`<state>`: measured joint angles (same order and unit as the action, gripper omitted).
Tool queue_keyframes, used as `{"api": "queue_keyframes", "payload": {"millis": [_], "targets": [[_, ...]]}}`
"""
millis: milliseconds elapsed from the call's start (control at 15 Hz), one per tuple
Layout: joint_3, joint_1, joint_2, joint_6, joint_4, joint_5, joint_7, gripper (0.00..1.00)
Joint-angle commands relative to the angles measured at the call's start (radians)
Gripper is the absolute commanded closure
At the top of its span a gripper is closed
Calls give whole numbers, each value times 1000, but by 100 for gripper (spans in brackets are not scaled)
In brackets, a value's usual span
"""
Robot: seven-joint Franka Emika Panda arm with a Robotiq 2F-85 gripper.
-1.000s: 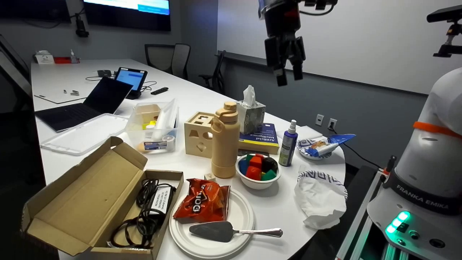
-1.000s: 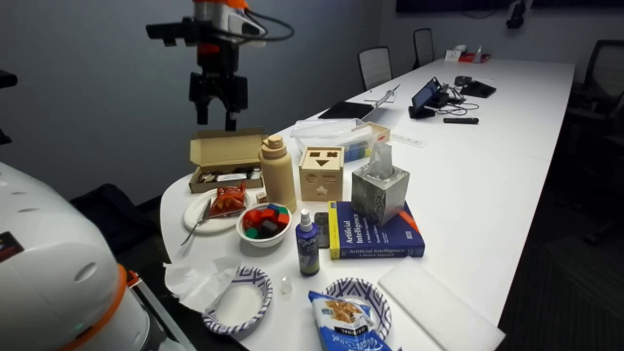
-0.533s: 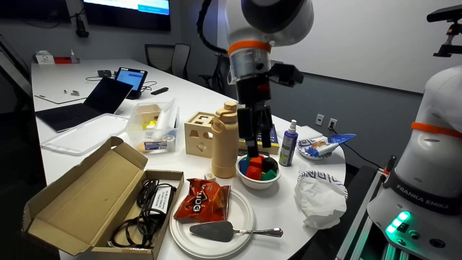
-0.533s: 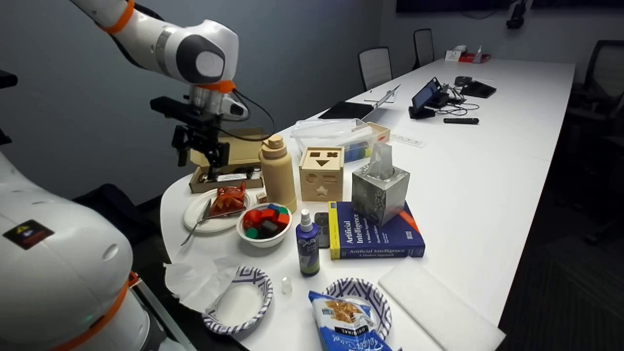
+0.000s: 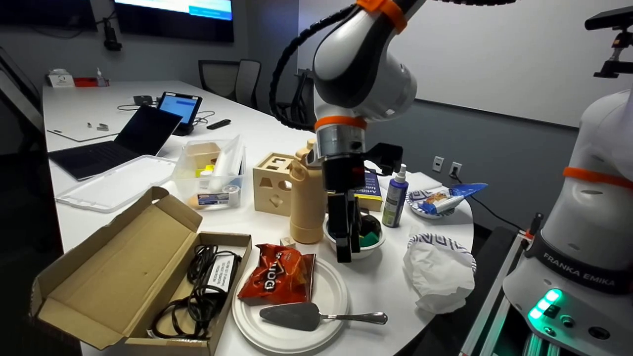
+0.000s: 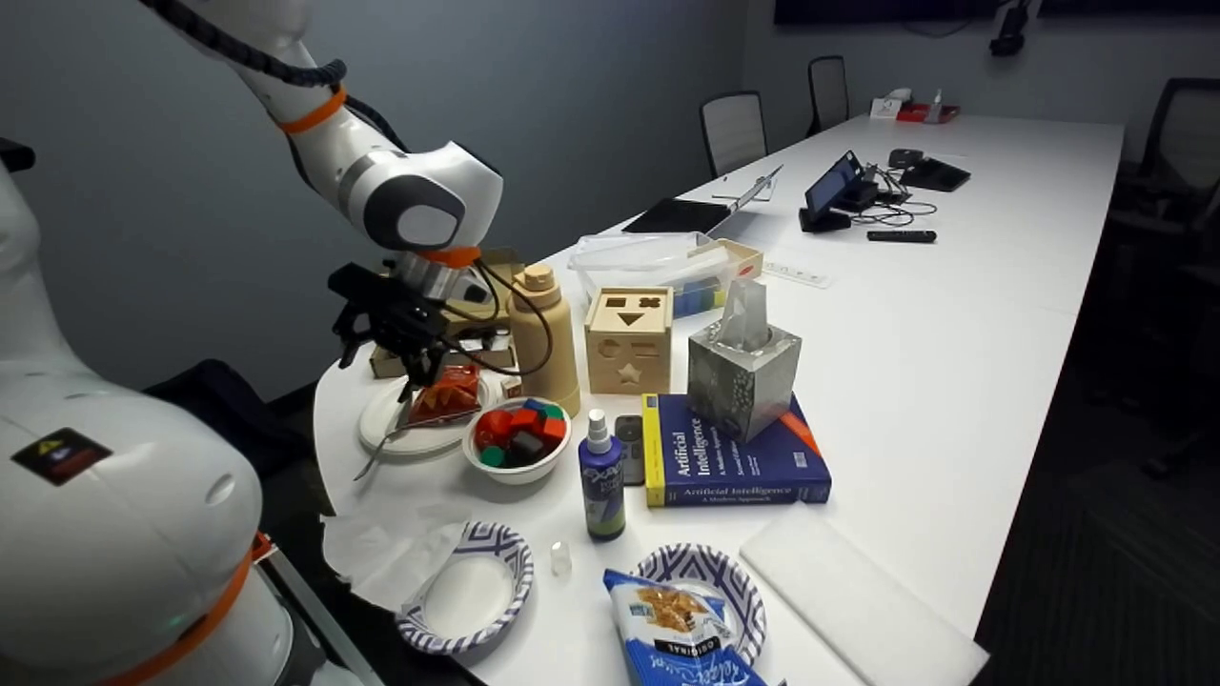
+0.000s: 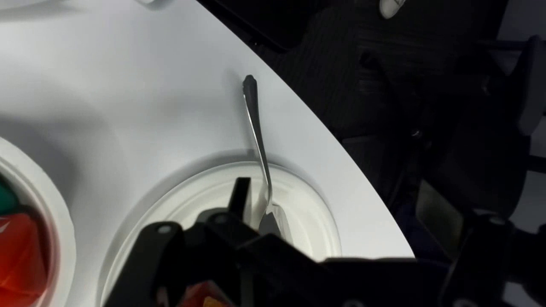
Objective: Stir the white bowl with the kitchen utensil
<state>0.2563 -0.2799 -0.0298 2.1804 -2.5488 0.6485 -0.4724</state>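
Observation:
My gripper (image 5: 348,249) is open and empty, with its fingers wide apart in the wrist view (image 7: 336,192). In an exterior view (image 6: 381,372) it hangs above the plate's near side. The kitchen utensil (image 5: 292,316), a grey spatula, lies with its broad head on the white plate (image 5: 329,291) and its slim handle over the rim. Its handle shows between the fingers' lines in the wrist view (image 7: 256,123), apart from them; the head is partly hidden by the gripper. The white bowl (image 6: 519,474) holds red, green and dark pieces. The gripper partly covers it in an exterior view (image 5: 366,253).
A red chip bag (image 5: 277,277) lies on the plate beside the spatula head. A tall tan bottle (image 5: 306,212) stands close to the bowl. A purple spray bottle (image 6: 602,491), wooden shape cube (image 6: 629,343) and open cardboard box (image 5: 118,272) are nearby. The table edge curves past the plate.
My gripper has come down from high above the table to low beside the bowl and over the plate, turning on the way. It stays open. The spatula, plate and bowl have not moved.

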Motion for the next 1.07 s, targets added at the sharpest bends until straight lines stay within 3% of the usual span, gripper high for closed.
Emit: {"api": "queue_keyframes", "payload": {"millis": [0, 467, 1000], "targets": [[-2, 31, -28, -14, -27, 117, -177, 0], [39, 8, -55, 91, -114, 200, -189, 0], [98, -6, -156, 283, -124, 342, -251, 0]]}}
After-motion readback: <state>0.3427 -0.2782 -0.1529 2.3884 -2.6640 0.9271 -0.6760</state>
